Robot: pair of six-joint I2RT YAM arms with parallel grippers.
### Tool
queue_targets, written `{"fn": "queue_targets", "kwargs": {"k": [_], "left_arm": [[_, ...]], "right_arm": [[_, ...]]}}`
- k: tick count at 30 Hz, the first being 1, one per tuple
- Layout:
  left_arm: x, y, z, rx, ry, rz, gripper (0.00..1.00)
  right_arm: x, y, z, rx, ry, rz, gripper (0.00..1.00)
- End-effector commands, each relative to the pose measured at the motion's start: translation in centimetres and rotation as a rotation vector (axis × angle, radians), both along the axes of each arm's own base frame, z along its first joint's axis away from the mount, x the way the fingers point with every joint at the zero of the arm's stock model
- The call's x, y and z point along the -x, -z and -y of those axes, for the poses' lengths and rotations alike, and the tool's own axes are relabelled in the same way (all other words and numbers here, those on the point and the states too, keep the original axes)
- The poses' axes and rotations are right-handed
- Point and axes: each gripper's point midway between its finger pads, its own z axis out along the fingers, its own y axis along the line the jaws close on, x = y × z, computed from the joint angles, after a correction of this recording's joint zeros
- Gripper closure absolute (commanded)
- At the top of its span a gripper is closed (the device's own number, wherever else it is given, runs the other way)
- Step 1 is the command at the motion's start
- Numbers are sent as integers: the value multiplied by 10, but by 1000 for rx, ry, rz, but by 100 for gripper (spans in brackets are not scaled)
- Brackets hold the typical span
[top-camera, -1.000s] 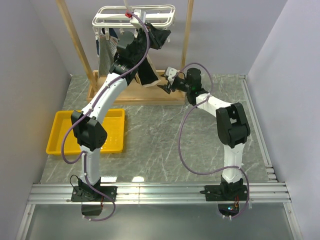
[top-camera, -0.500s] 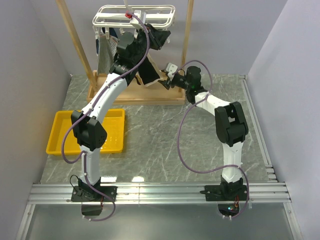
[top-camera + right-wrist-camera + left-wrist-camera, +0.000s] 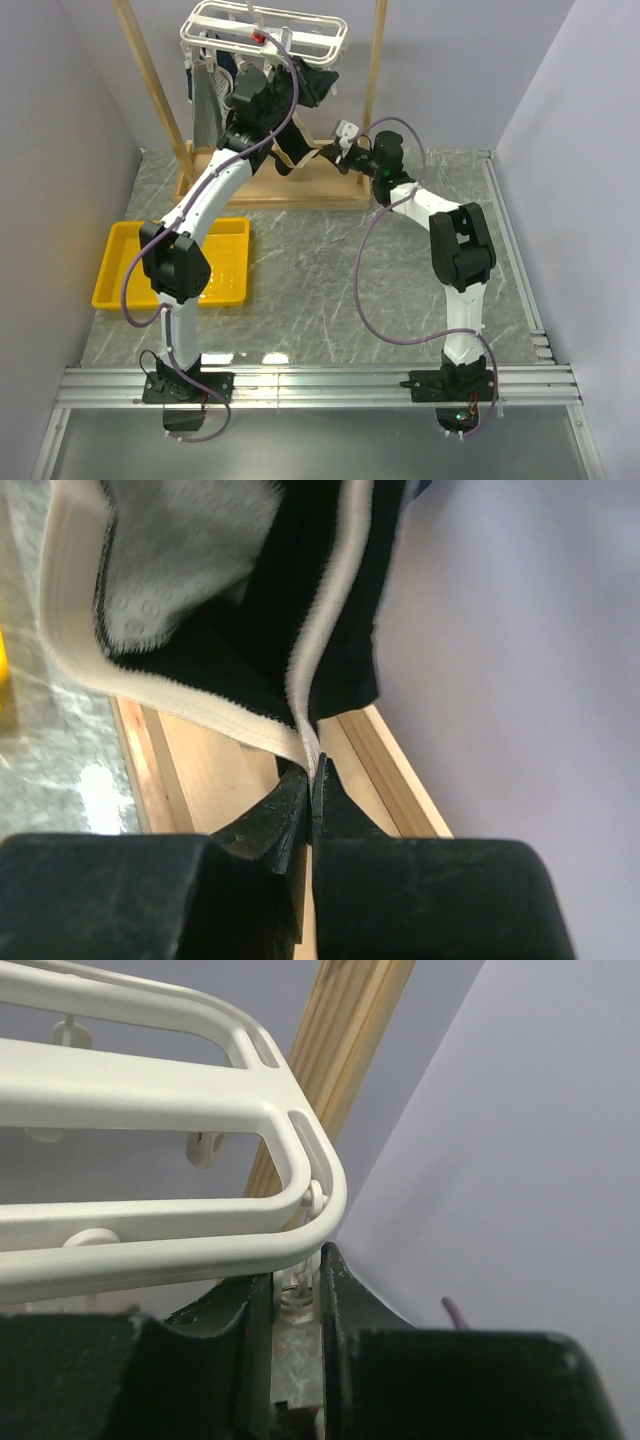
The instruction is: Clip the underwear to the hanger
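Observation:
The white hanger [image 3: 265, 25] hangs from the wooden frame, and its bars [image 3: 150, 1090] fill the left wrist view. My left gripper [image 3: 296, 1272] is right under the hanger's corner, shut on a small white clip [image 3: 294, 1300] that dangles between its fingers. In the top view it [image 3: 258, 90] sits high beside the underwear [image 3: 312, 80]. The black underwear [image 3: 300, 610] with its beige waistband [image 3: 150, 695] hangs down from there. My right gripper [image 3: 312, 772] is shut on a fold of the waistband. From above, that gripper [image 3: 328, 152] is at the garment's lower right end.
A grey striped garment [image 3: 208, 100] hangs at the hanger's left side. The wooden frame stand [image 3: 160, 100] has slanted posts and a flat base [image 3: 320, 185] under my right gripper. A yellow tray [image 3: 120, 265] lies at the left of the table.
My right gripper has moved up and left to the underwear's lower end and closed on the waistband. The hanger and my left gripper have shifted slightly down.

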Motion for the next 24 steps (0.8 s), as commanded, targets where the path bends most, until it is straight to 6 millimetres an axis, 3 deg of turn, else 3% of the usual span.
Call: {"fn": "queue_targets", "kwargs": {"k": [1, 2, 8, 14, 24], "left_arm": [[27, -42, -17, 4, 12, 105, 100], [28, -42, -19, -2, 13, 109, 100], [34, -27, -22, -69, 101, 120, 100], [38, -17, -18, -96, 173, 122, 100], [48, -8, -9, -110, 274, 141, 100]], "right_arm": [[14, -109, 14, -131, -3, 134, 100], [19, -123, 15, -146, -7, 145, 100], [36, -162, 22, -161, -22, 204, 100], [43, -190, 23, -165, -32, 222, 100], [39, -193, 18, -121, -40, 169, 100]]}}
